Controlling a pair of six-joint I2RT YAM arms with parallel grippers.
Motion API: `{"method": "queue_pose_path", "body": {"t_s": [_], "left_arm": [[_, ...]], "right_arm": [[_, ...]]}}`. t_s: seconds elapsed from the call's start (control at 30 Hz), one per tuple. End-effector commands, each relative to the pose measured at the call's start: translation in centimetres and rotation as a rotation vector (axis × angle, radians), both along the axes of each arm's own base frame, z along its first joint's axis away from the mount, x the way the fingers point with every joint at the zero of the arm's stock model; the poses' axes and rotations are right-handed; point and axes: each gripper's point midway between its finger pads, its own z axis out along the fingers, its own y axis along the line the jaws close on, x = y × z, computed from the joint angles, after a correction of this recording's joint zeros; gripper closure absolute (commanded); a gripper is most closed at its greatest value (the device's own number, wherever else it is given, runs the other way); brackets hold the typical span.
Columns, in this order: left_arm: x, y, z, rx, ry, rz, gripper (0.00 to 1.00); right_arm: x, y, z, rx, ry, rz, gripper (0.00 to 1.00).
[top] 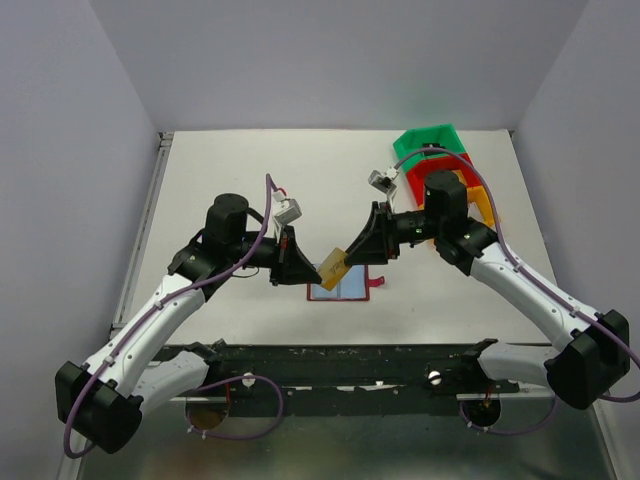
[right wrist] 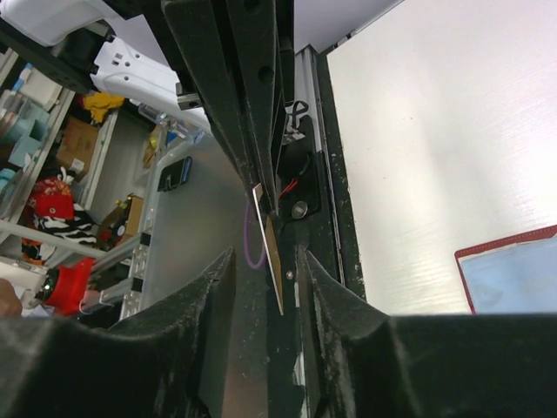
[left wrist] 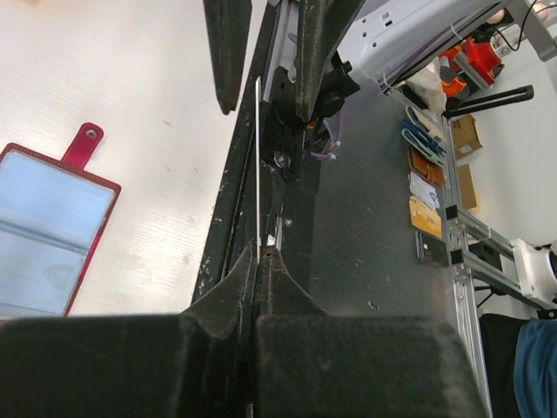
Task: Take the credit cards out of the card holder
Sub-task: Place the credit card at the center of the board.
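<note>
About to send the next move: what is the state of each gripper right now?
Left gripper: shut on the gold-tan card.
Right gripper: open, straddling that card without clamping it.

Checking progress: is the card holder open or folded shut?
Open: the card holder lies spread flat on the table, blue lining facing up.

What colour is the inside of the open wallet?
The wallet is light blue inside, with a red border; left wrist view shows it best.

Left end effector (top: 298, 268) and right end effector (top: 355, 250) nose to nose over card holder (top: 345, 290), gold card (top: 333, 268) between. Bins (top: 440, 160) block far right; left worktop (top: 230, 165) open.
</note>
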Motion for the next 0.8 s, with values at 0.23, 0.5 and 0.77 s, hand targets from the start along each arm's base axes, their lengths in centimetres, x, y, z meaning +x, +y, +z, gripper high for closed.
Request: {"method": "queue_pose_path", "body": {"t_s": [0.23, 0.5, 0.77], "left_arm": [[0.6, -0.2, 0.8, -0.011, -0.033, 0.009, 1.0], [3.9, 1.1, 0.3, 0.04, -0.109, 0.247, 0.36], [8.7, 5.9, -2.0, 0.038, -0.065, 0.669, 0.27]], "right_arm": [[-0.7, 0.9, 0.1, -0.014, 0.035, 0.053, 0.99], [3.8, -0.2, -1.3, -0.069, 0.084, -0.222, 1.0], [14.9, -4.5, -5.7, -0.085, 0.269, -0.666, 1.0]]}}
